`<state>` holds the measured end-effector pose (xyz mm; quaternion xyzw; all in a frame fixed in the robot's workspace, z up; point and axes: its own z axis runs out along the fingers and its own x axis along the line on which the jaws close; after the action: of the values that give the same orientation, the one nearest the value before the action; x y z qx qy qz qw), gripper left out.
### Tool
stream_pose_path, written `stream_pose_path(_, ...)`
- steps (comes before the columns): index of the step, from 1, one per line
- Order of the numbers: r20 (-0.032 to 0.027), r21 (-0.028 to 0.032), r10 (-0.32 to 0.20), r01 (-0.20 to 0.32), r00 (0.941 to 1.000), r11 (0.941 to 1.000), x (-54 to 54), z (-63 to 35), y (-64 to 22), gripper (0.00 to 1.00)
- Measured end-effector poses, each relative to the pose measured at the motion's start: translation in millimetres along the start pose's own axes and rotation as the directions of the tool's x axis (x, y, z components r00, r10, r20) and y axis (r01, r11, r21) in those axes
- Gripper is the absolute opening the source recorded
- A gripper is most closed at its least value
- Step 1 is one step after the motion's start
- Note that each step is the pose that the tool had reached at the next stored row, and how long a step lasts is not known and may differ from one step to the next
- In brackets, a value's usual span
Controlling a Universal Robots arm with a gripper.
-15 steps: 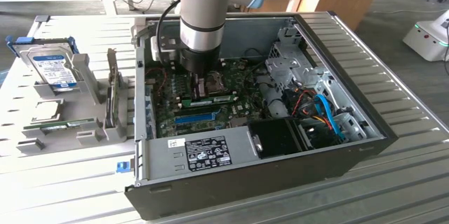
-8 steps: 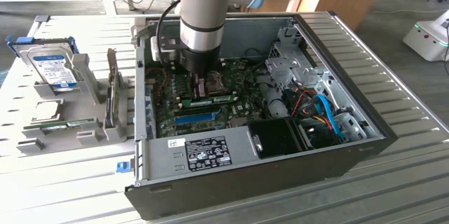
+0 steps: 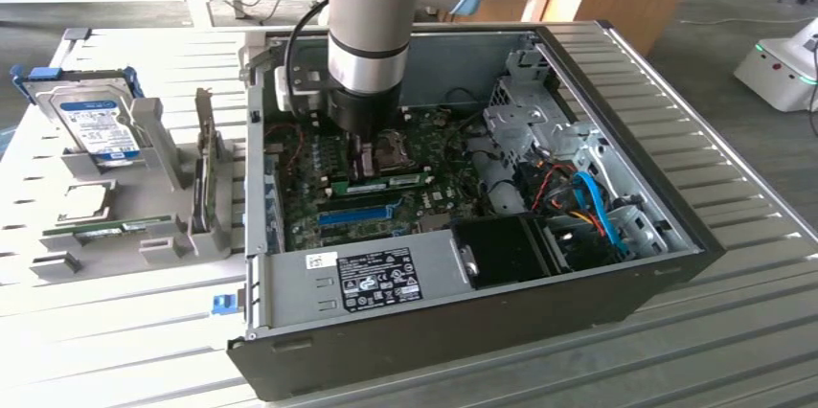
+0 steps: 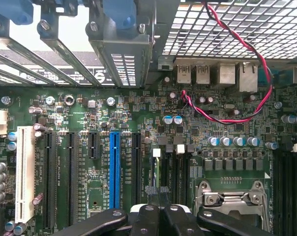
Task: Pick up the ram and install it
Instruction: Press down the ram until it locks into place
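Far on the exterior view's left: hard drive (image 3: 96, 121) upright in a grey rack (image 3: 160, 154), with a spare green board (image 3: 115, 228) lying low in front of it. Next, the open computer case (image 3: 447, 322), motherboard facing up. Reaching down into it from above, the arm (image 3: 368, 34), with the gripper (image 3: 371, 154) low over the board, its fingers showing below the wrist body.

Just under the gripper in the exterior view: the ram (image 3: 406, 179), a thin green strip standing on edge. Long axis parallel to the blue slot (image 3: 358, 215), one end pointing towards the exterior view's left and the other towards its right. Lower edge lost among the board's parts. Hard to say whether fully seated.

From the wrist camera: blue slot (image 4: 114, 167), then the ram (image 4: 158, 169) seen edge-on as a narrow dark line along the memory slots, running straight away from the gripper (image 4: 161, 214). Black fingers (image 4: 147, 216) drawn together over its middle. Clamped on it or only pressing: cannot tell, contact hidden beneath the finger links. Further right, the metal processor socket (image 4: 232, 196), cut off by the frame edge.
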<state>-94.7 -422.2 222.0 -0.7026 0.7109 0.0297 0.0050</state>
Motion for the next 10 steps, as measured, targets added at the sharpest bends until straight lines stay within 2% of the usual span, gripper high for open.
stream_pose_path(6,0.0005,0.0002,0.000,0.000,1.0000,1.0000,-0.1,0.0,0.0,0.11)
stream_pose_path(10,0.0000,0.0001,0.000,0.000,1.0000,1.0000,-0.3,-4.9,0.1,0.11)
